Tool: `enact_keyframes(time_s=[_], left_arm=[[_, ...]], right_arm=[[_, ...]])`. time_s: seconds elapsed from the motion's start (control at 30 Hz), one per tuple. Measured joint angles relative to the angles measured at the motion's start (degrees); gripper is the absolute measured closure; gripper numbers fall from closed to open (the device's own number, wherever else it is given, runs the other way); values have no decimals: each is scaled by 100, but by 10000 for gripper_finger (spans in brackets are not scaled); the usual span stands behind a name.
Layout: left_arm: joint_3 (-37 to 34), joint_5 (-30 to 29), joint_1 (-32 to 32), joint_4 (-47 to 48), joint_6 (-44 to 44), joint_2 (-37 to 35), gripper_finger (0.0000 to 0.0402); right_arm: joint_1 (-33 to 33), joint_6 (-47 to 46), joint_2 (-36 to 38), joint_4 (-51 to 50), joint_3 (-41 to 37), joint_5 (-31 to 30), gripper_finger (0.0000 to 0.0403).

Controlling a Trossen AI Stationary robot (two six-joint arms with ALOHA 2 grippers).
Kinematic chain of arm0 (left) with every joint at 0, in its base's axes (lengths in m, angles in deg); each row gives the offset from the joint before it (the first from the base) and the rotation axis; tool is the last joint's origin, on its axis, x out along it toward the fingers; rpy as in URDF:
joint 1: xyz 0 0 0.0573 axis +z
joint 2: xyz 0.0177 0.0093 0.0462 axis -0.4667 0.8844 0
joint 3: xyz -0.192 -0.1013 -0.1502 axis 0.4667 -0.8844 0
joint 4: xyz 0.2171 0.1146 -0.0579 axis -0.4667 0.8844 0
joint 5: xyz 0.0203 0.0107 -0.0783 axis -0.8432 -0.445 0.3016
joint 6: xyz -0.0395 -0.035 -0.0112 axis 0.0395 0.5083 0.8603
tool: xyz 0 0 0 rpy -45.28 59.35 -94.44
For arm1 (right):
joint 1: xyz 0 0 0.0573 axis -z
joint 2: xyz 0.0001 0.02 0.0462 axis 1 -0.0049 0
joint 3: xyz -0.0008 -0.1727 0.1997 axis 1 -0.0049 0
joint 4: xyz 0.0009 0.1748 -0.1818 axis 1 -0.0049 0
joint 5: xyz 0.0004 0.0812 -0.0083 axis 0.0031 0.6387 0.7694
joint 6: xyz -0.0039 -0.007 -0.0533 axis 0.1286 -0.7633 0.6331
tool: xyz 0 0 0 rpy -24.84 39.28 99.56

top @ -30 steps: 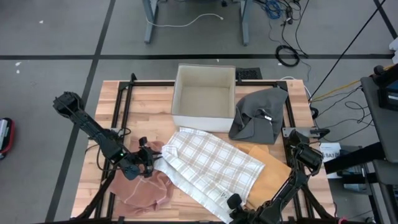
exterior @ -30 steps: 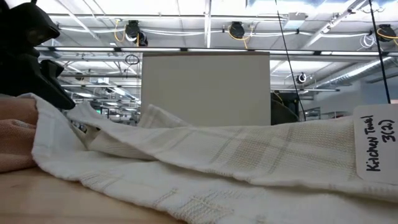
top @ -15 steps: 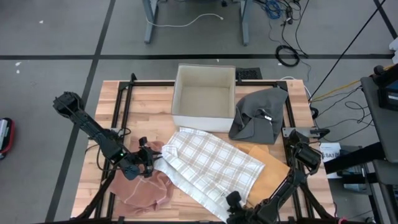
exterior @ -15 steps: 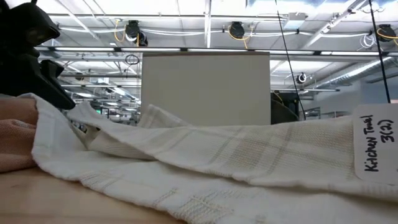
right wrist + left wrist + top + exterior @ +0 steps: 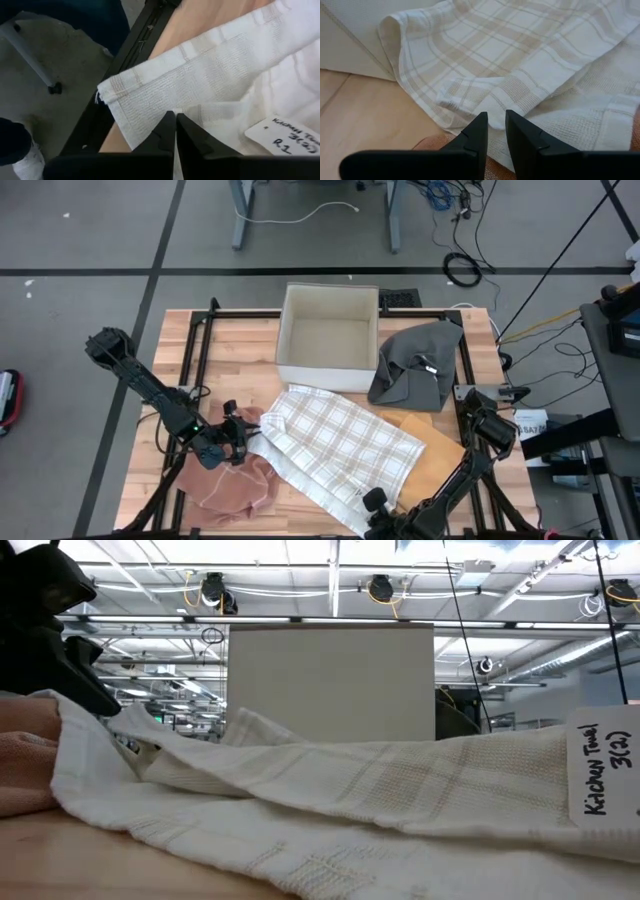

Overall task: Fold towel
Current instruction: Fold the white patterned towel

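The plaid towel [image 5: 340,445] lies spread at a slant across the lower middle of the high view, one corner just under the white box [image 5: 328,336], the opposite corner hanging at the table's [image 5: 245,340] bottom edge. It lies flat but rumpled, and a paper label [image 5: 605,770] shows at the right of the low view.

At the left corner the left pincer [image 5: 238,442] sits low, its two fingers nearly together with nothing between them; the wrist view shows the cloth bunched right at the tips. At the bottom edge the right pincer [image 5: 372,505] has its fingers pressed together on the towel's lower corner, with the cloth's hem folded around the tips.

So the left corner is not yet held, and the fold itself is not yet made. To do it well, both arms should probably lift together, keep the edge between them taut, and carry it over onto the opposite edge. The pink cloth [image 5: 232,485] underneath the left corner could drag along, so a clean lift matters. The orange cloth [image 5: 435,460] at lower right and the grey cloth [image 5: 415,365] beside the box lie clear of the left corner.
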Motion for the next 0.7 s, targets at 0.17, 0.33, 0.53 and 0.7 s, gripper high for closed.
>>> enact_keyframes(time_s=[0.17,0.33,0.53,0.7], left_arm=[[0,0,0,2,0,0,328],[0,2,0,0,-2,0,328],[0,34,-22,-91,-27,0,328],[0,277,-90,-424,-476,0,328]], right_arm=[[-37,78,99,29,193,-46,402],[-110,103,99,212,377,229,403],[-196,0,99,346,377,618,403],[-181,40,97,342,377,660,403]])
